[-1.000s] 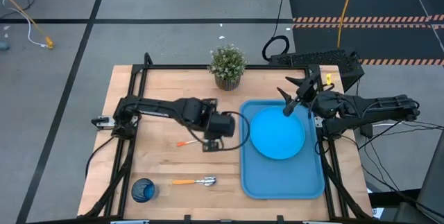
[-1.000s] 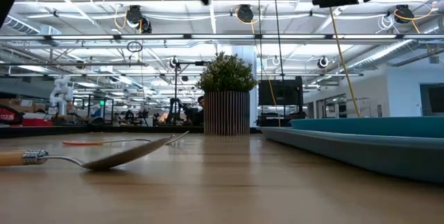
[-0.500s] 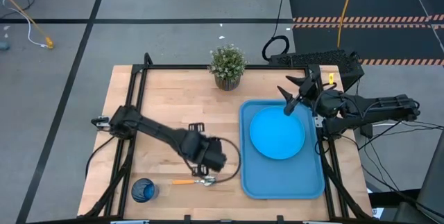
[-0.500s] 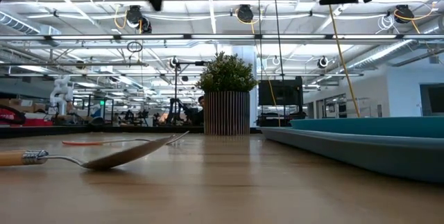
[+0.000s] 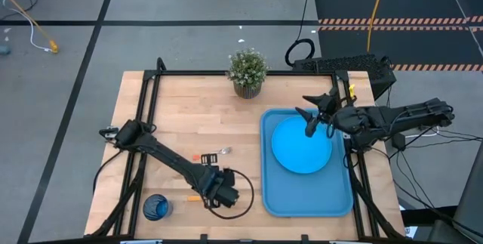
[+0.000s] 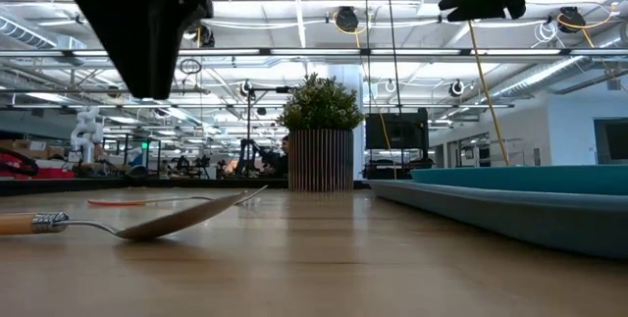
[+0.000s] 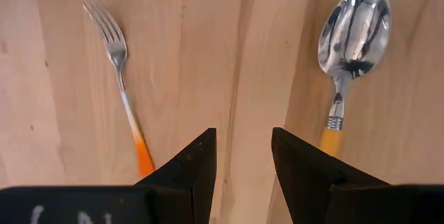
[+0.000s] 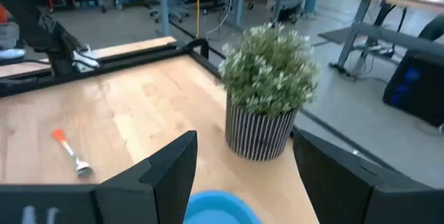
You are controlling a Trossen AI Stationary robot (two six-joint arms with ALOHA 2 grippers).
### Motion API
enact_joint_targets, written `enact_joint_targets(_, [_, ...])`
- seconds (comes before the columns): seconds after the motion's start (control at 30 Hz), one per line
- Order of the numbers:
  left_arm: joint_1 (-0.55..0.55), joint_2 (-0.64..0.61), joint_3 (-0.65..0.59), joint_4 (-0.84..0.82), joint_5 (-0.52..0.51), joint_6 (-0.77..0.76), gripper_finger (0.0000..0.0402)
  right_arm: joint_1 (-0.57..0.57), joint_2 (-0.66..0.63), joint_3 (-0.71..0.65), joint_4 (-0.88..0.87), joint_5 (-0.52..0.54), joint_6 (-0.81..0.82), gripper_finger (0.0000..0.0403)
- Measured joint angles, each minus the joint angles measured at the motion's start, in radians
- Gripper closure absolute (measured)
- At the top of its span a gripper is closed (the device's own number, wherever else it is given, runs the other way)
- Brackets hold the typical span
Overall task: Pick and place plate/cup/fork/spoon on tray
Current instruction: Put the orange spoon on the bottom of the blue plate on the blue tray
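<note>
Dark, both of them: two grippers, two fingers each. The left gripper (image 7: 241, 161) hangs low over the front of the wooden table (image 5: 173, 115), fingers parted by a narrow gap with bare wood between them, gripping nothing. Flanking it in the left wrist view lie one fork (image 7: 123, 78) to one side and one spoon (image 7: 351, 44) to the other, each flat on the wood and apart from the fingers; the spoon's yellow-orange handle runs in close beside one finger (image 7: 305, 168), and whether they touch cannot be told. In the high view the arm covers most of the spoon, leaving only its handle end showing. One dark blue cup (image 5: 155, 207) stands near the gripper, toward the table's front left corner. One blue tray (image 5: 306, 199) lies just beside the gripper on the right, carrying one sky-blue plate (image 5: 302, 149). The right gripper (image 5: 311, 120) hovers over the plate's far edge, fingers spread wide and empty. Beyond it, one potted plant (image 5: 247, 71) stands at the table's far edge.
</note>
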Motion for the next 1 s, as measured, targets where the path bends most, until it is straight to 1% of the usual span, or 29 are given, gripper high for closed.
enact_joint_targets(0.07, [-0.022, 0.000, -0.007, 0.019, 0.004, -0.034, 0.0259, 0.013, 0.005, 0.000, -0.027, 0.000, 0.028, 0.0172])
enact_joint_targets(0.23, [-0.077, -0.001, -0.014, 0.125, 0.094, -0.059, 0.0259, 0.035, 0.009, 0.000, -0.045, 0.001, 0.067, 0.0172])
enact_joint_targets(0.33, [-0.101, -0.001, -0.014, 0.151, 0.127, -0.082, 0.0259, 0.042, 0.010, 0.000, -0.045, 0.002, 0.074, 0.0172])
enact_joint_targets(0.5, [-0.111, -0.001, -0.022, 0.143, 0.097, -0.150, 0.0259, 0.042, 0.013, 0.000, -0.045, 0.001, 0.097, 0.0172])
enact_joint_targets(0.6, [-0.111, -0.001, -0.068, 0.161, 0.092, -0.183, 0.0259, 0.044, 0.019, -0.006, -0.042, 0.001, 0.100, 0.0172])
enact_joint_targets(0.77, [-0.110, -0.001, -0.150, 0.238, 0.093, -0.227, 0.0259, 0.044, 0.017, -0.057, -0.033, 0.003, 0.112, 0.0172])
enact_joint_targets(0.87, [-0.109, -0.001, -0.157, 0.270, 0.089, -0.239, 0.0259, 0.044, 0.013, -0.064, 0.004, 0.004, 0.115, 0.0172])
enact_joint_targets(1.0, [-0.123, -0.001, -0.157, 0.298, 0.088, -0.239, 0.0259, 0.049, 0.013, -0.066, 0.003, 0.000, 0.136, 0.0172])
